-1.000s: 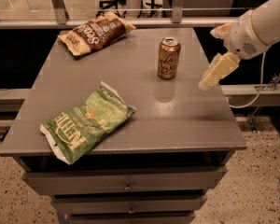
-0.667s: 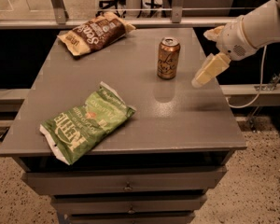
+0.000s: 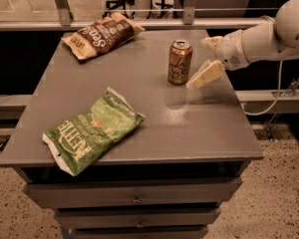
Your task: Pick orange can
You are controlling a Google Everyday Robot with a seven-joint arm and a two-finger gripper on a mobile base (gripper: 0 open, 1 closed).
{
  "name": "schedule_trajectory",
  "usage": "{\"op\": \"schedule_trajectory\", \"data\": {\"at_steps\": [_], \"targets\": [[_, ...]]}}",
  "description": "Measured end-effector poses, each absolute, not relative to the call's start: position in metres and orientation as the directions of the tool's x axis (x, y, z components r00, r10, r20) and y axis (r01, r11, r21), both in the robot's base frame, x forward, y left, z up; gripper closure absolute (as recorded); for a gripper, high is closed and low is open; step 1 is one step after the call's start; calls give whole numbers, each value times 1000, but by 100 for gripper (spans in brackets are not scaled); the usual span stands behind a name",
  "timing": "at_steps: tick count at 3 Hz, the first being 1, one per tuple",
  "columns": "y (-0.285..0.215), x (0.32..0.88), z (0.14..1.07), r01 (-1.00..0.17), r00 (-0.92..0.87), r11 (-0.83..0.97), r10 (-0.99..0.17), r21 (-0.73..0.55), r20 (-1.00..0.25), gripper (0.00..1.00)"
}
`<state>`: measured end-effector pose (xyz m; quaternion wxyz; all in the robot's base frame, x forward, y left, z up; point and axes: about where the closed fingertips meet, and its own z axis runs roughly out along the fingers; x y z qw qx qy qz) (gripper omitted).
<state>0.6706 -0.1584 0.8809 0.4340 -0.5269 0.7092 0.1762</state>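
The orange can stands upright on the grey table, toward the back right. It is orange-gold with dark cursive lettering and a silver top. My gripper comes in from the right on a white arm and sits just right of the can, close to it but not touching. Its two cream fingers are spread apart, one toward the front and one toward the back, and hold nothing.
A green chip bag lies at the table's front left. A brown chip bag lies at the back left corner. Drawers are below the tabletop. A cable hangs at the right.
My gripper has moved left toward the can, from past the table's right edge to just beside it. The can and bags have not moved.
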Motion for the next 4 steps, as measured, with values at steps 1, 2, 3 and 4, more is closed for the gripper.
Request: {"op": "schedule_trajectory", "data": {"at_steps": [1, 2, 3, 4], "targets": [[-132, 680, 874, -912, -54, 375, -506, -164, -861, 0], [-109, 683, 873, -923, -46, 364, -430, -127, -902, 0], [-86, 684, 878, -930, -29, 353, -344, -100, -939, 26], [-83, 686, 880, -929, -25, 358, -310, -92, -951, 48]]}}
